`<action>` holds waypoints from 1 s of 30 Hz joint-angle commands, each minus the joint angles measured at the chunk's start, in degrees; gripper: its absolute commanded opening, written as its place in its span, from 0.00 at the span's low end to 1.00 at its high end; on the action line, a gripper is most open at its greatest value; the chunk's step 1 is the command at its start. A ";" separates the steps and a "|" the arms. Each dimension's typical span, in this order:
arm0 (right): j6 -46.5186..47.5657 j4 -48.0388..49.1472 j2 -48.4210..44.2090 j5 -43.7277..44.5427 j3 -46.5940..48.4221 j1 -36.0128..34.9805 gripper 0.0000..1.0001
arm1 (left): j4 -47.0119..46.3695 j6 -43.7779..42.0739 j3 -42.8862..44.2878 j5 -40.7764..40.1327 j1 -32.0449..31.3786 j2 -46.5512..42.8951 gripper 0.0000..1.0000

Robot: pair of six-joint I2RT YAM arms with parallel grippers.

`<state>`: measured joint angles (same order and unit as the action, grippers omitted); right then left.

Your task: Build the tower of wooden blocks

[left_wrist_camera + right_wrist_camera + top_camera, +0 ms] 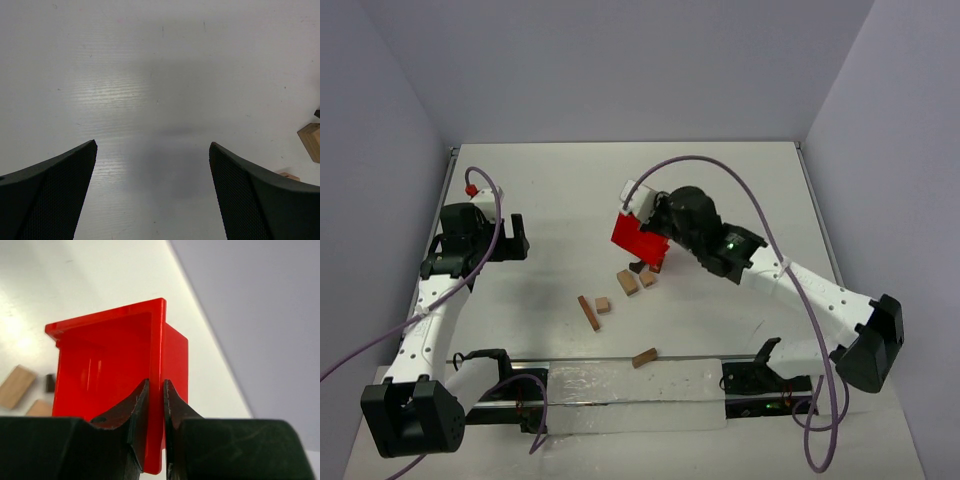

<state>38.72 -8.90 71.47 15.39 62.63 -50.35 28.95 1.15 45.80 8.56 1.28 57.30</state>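
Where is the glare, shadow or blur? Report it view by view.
Top external: even light, soft shadows on the table. Left wrist: pale glare on the tabletop, grey shadow by the open left hand. Right wrist: red bin sharp with reflections; wood blocks slightly soft.

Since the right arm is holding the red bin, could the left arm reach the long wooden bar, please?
Probably yes: the left gripper is open and empty, and the long bar lies flat on bare table with nothing between them; only a small cube crowds it.

Red bin (pixel 638 238) crowds wood blocks' (pixel 628 282) far side; near side open.
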 commanded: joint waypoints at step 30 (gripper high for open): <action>-35.81 -9.92 26.31 -33.68 24.15 57.13 0.00 | -0.56 -0.54 1.72 3.41 0.48 -0.08 0.99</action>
<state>10.94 -23.18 94.99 -18.58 82.34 3.33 28.95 0.99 45.80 10.98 1.34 57.17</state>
